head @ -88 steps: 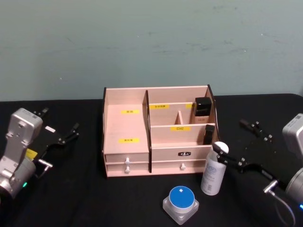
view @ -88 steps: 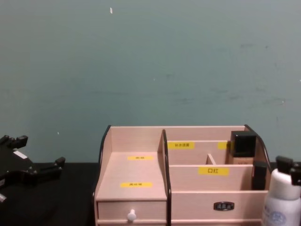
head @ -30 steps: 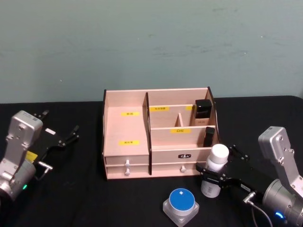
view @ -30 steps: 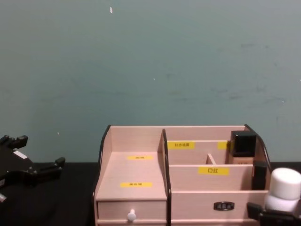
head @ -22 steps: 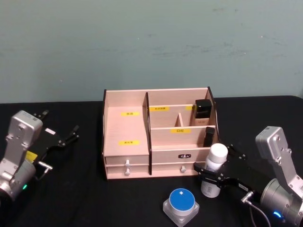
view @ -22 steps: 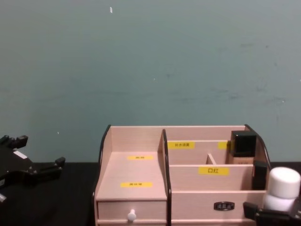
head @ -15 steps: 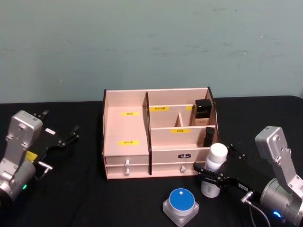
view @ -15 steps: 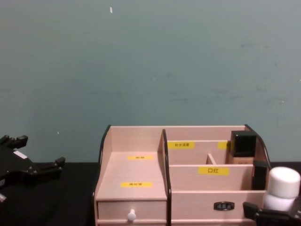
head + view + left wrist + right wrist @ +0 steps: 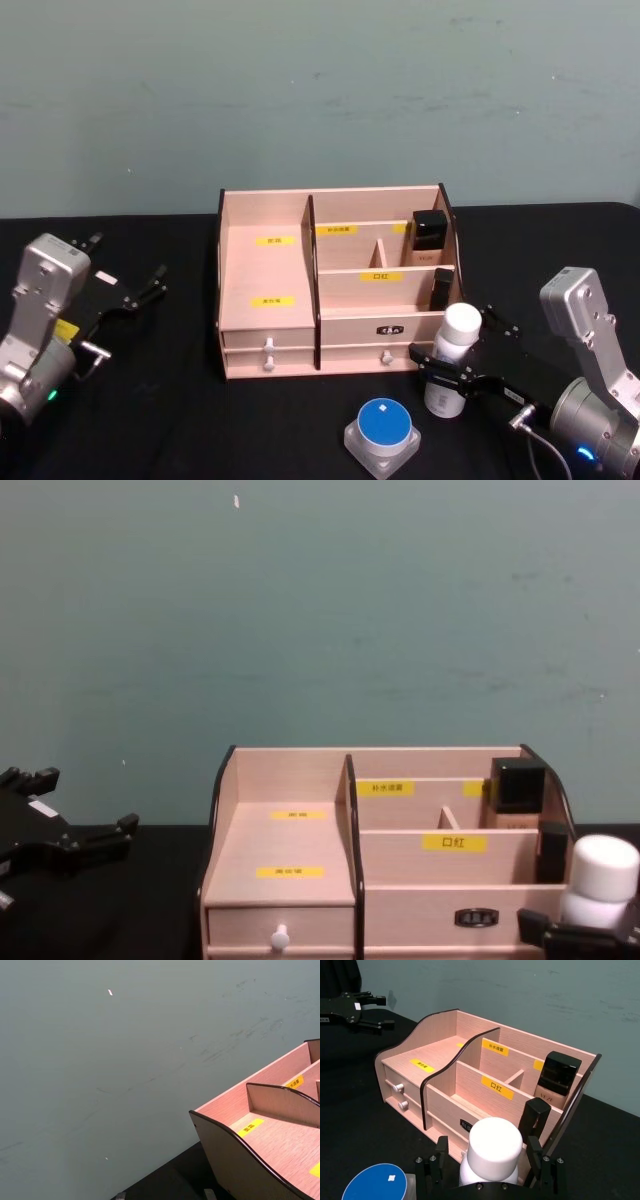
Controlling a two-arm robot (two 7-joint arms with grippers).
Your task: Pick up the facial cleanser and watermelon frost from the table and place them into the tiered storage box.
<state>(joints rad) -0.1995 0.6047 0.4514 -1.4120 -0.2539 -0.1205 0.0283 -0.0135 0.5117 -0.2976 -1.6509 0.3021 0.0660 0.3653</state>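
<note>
The facial cleanser, a tall white bottle with a rounded cap, stands upright on the black table just in front of the tiered storage box's right end. My right gripper is open, with one finger on each side of the bottle's body; the right wrist view shows small gaps between the fingers and the facial cleanser. The watermelon frost, a squat clear jar with a blue lid, sits near the table's front, left of the bottle. My left gripper is open at the far left, away from everything.
A dark square-capped bottle stands in the box's back right compartment, and a slim black item is in the tier below it. Three white-knobbed drawers face me. Bare black table lies between the left gripper and the box.
The right gripper came down from cap height and slid forward so its fingers now flank the bottle's body. In the last half second nothing moved. The left arm stayed still.
</note>
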